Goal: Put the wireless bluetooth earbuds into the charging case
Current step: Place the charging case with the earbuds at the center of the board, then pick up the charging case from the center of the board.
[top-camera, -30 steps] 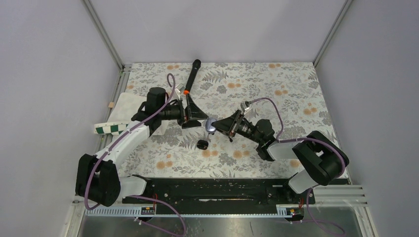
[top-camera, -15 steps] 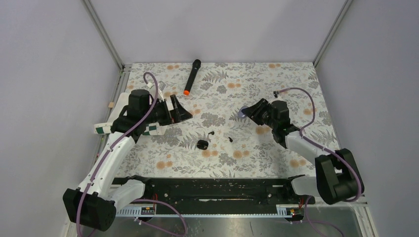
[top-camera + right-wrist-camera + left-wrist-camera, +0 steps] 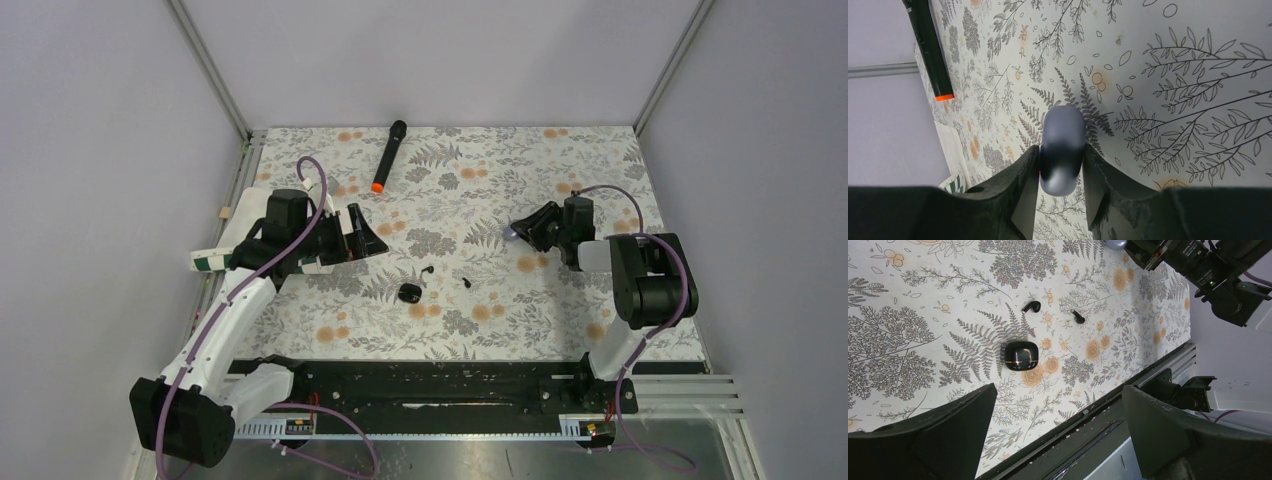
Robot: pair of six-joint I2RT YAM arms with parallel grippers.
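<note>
Two arms of mine that were crowded together over the middle of the top view a second ago now stand well apart, and that is the whole change. My left gripper (image 3: 365, 235) has drawn back to the left of centre and hangs with its jaws spread wide, gripping nothing. My right gripper (image 3: 520, 229) has swung off to the right of centre, still clenched on a grey oval thing (image 3: 1063, 145) that fills the middle of its wrist view. I cannot tell what that thing is. With both arms out of the way, the task's pieces show plainly just below the centre of the top view. One earbud (image 3: 428, 268) lies loose on the floral cloth (image 3: 600, 170), a second earbud (image 3: 467, 279) lies near it to the right, and the black case (image 3: 408, 292) sits just below the first, touching neither. From my left wrist view the case looks shut, a thin gold line running across it, so I judge that no bud is seated yet and the lid must be opened first. My free left gripper is the nearer tool for that. My right can help only once it has set the grey thing down. A black microphone (image 3: 388, 155) lies at the upper centre, well clear of all this.
</note>
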